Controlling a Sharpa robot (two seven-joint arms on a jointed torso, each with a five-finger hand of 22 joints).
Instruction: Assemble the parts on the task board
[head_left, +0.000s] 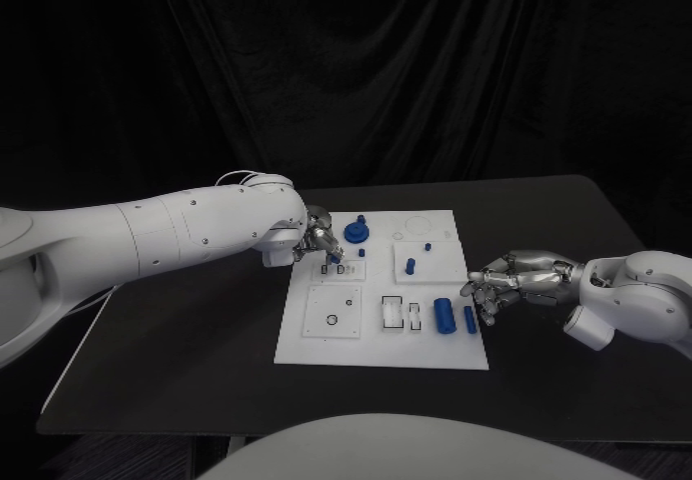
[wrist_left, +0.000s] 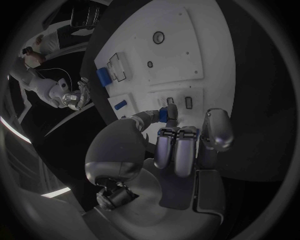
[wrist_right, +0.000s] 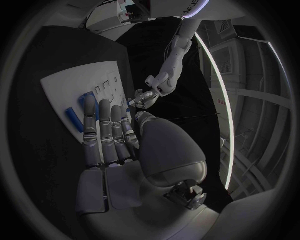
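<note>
Centrally on the black table (head_left: 173, 350): flat white rectangular task board (head_left: 433, 350), set with small blue plastic parts. Among them a wide blue knobbed disc (head_left: 358, 231) near the far left corner, a short blue pin (head_left: 410, 266) on the raised square right of it, and 2 blue cylinders (head_left: 444, 314) lying side by side near the right edge. Pinched between thumb and a fingertip of the silver left hand (head_left: 320, 240), over the board's far left area: 1 small blue piece (wrist_left: 164, 115), plain from the left wrist, nearly hidden from the head. Other fingers of that hand curled beside it. At the board's right edge, just beside the 2 cylinders: silver right hand (head_left: 508, 283), fingers stretched and slightly apart in the right wrist view, holding nothing. Also from the right wrist: 1 long blue cylinder (wrist_right: 75, 119) beyond the fingertips (wrist_right: 89, 100). Bare table on the near side and both flanks of the board.
</note>
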